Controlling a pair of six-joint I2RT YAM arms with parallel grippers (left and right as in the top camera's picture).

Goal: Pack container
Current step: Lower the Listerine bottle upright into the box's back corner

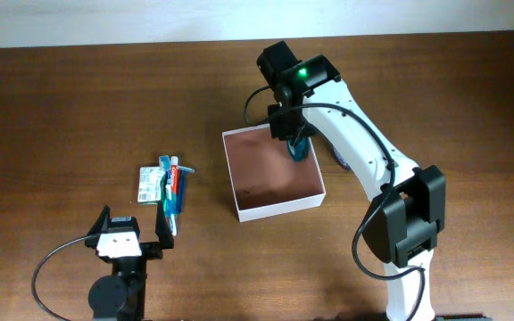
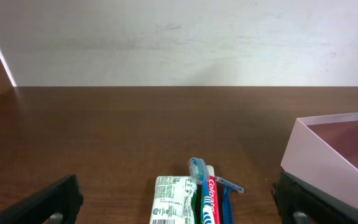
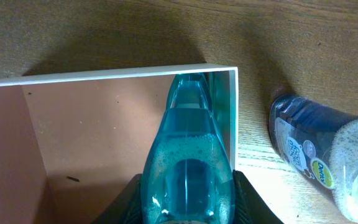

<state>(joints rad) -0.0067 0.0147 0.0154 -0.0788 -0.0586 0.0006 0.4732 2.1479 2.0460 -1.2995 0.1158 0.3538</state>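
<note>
The square, shallow container [image 1: 270,174] with thin white walls and a reddish-brown floor sits in the middle of the brown wooden table [image 1: 61,107]. Nothing lies flat inside it yet.

The right claw [image 3: 188,202] reaches over the container's far right corner. It is pinching a see-through teal bottle [image 3: 188,143] of bubbly soap, one finger on each side. The bottle's tip points down at the corner, close to the white wall. I think it is held there so it can be tucked against the wall, which leaves room for the other things.

Just outside the container's right wall stands a dark blue plastic bottle [image 3: 316,162] with a small label. It looks like it is waiting for its turn.

To the left of the container, well apart from it, is a little pile: a green and white packet [image 2: 173,199], a red and white toothpaste tube [image 2: 210,199] and a thin blue razor [image 2: 230,185]. They lie close together, side by side.

The left claw [image 1: 133,218] sits near this pile, on the side away from the container. Its fingers are spread wide and hold nothing. It points at the pile, so I think it is ready to grab one of those things.
</note>
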